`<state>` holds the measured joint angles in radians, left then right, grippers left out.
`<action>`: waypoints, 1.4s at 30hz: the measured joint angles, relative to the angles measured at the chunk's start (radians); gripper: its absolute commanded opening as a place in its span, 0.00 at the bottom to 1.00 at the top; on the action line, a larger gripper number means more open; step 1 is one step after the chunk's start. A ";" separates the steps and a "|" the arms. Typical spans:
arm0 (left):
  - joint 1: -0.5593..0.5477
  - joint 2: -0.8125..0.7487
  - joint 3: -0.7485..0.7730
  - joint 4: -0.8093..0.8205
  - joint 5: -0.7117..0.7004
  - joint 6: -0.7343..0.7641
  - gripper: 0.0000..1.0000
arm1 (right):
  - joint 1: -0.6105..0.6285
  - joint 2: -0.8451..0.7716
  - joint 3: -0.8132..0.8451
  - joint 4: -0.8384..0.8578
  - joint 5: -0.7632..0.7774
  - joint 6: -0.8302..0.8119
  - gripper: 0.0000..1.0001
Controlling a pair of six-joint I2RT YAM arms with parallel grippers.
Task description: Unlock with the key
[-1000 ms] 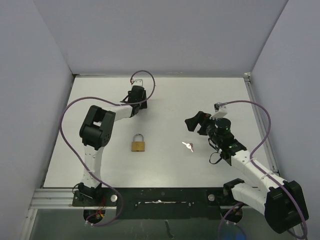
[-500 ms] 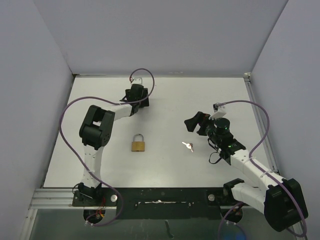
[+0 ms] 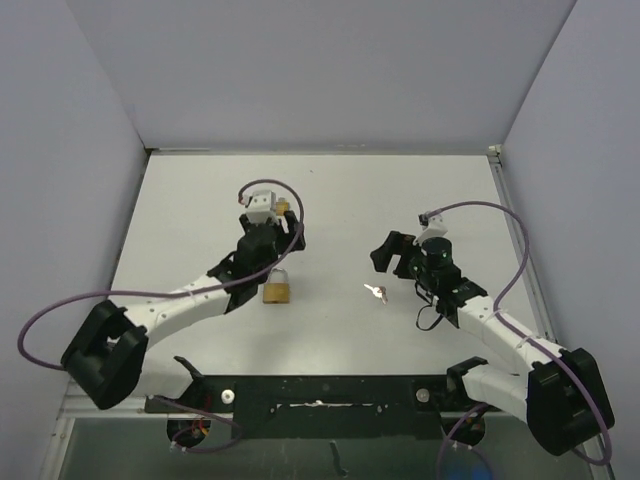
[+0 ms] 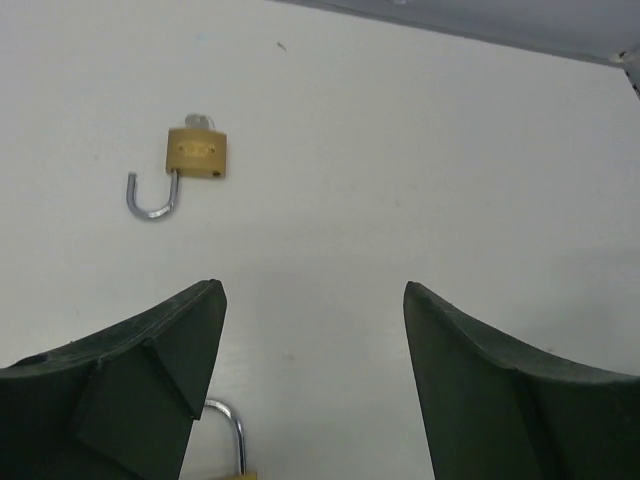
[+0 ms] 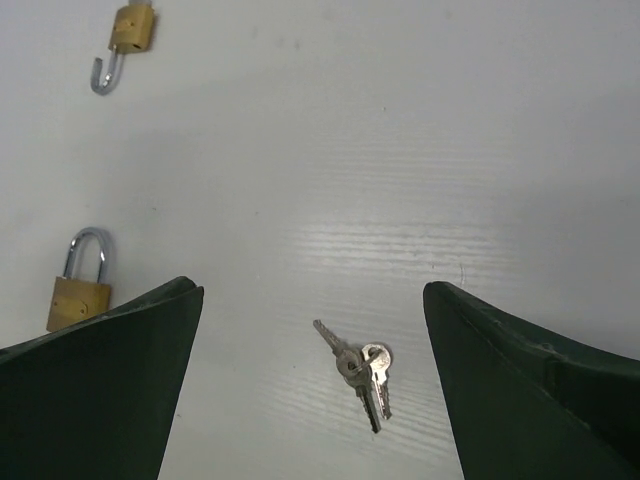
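Observation:
A closed brass padlock (image 3: 277,290) lies at mid-table; only its steel shackle (image 4: 228,438) shows in the left wrist view. My left gripper (image 3: 271,265) (image 4: 311,290) hangs part open, high over the table behind that shackle, with nothing between its fingers. Three silver keys lie together to the right of the padlock. My right gripper (image 3: 394,261) (image 5: 312,290) stands wide open just beyond them, and the keys sit between its fingers in the right wrist view, untouched. The closed padlock (image 5: 80,285) also shows at that view's left.
A second brass padlock (image 3: 284,207) (image 4: 195,155) (image 5: 125,40) lies farther back with its shackle swung open and something silver at its base. The left arm's purple cable loops over the left side of the table (image 3: 470,200). Grey walls close in three sides.
The left arm has swung from the far middle of the table up high, still behind the closed padlock, its jaws widening. The second, open padlock now shows. The right gripper edged toward the keys.

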<state>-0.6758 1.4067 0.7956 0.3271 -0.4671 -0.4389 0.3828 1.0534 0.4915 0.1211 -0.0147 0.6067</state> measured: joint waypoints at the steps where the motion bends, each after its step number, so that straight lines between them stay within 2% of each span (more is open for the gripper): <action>1: -0.027 -0.047 -0.053 0.010 -0.006 -0.022 0.70 | 0.007 0.010 0.000 -0.018 0.013 -0.005 0.97; 3: -0.069 -0.128 -0.169 0.012 -0.040 -0.071 0.70 | 0.027 0.032 0.000 -0.037 0.029 -0.016 0.98; 6: -0.150 -0.200 -0.293 -0.087 -0.137 -0.143 0.71 | 0.060 0.063 0.000 -0.063 0.050 -0.026 0.98; 11: -0.248 -0.267 -0.333 -0.239 -0.236 -0.254 0.71 | 0.101 0.073 0.002 -0.086 0.087 -0.027 0.97; 15: -0.252 -0.263 -0.335 -0.274 -0.262 -0.318 0.71 | 0.116 0.073 0.020 -0.093 0.109 -0.026 0.98; 19: -0.252 -0.195 -0.335 -0.287 -0.262 -0.366 0.71 | 0.117 0.073 0.030 -0.093 0.119 -0.026 0.98; 29: -0.252 -0.036 -0.299 -0.314 -0.224 -0.389 0.71 | 0.122 0.071 0.030 -0.099 0.127 -0.026 0.98; 42: -0.238 -0.030 -0.279 -0.339 -0.174 -0.393 0.71 | 0.122 0.062 0.030 -0.100 0.127 -0.027 0.97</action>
<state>-0.9134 1.3766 0.5167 -0.0116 -0.6407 -0.8322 0.5049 1.1152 0.5213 0.0216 0.1127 0.5800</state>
